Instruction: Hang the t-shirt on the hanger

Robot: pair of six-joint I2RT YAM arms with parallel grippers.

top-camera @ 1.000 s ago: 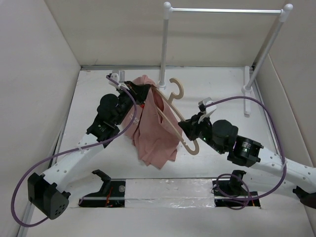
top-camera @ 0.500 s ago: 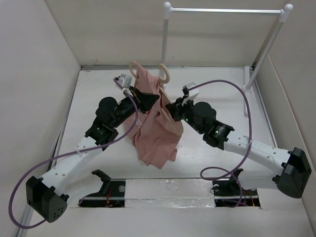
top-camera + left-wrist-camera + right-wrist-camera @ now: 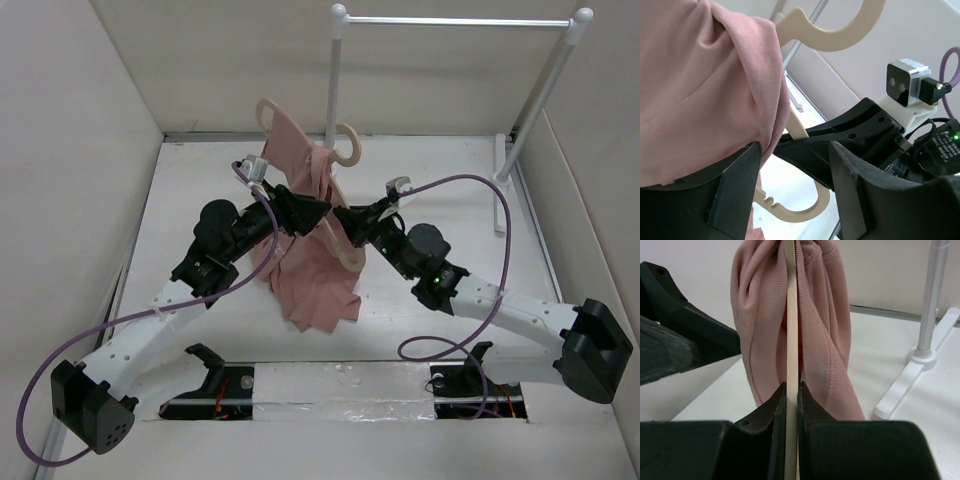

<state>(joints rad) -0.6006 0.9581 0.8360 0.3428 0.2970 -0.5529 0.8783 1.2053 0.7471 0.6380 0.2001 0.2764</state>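
- Step in hand, as I judge it: dressing the hanger. The thin beige hanger [image 3: 792, 315], with curved shoulders and a rounded hook, is held up above the white table [image 3: 190, 175]. The soft dusty-pink t-shirt [image 3: 310, 285] hangs bunched over it, and one shoulder end pokes out on top.
- The right tool [image 3: 791, 395] is pinched narrow on the hanger's flat edge, with fabric falling on either side.
- The left tool [image 3: 795, 160] stands wide and grips nothing; pink cloth brushes one finger.
- Next move, probably: the left tool takes a hem or sleeve and spreads the limp, fine-ribbed knit along the smooth, rigid shoulder without dragging it off.
- The white tubular rail stand [image 3: 455, 20] stands behind, apart.
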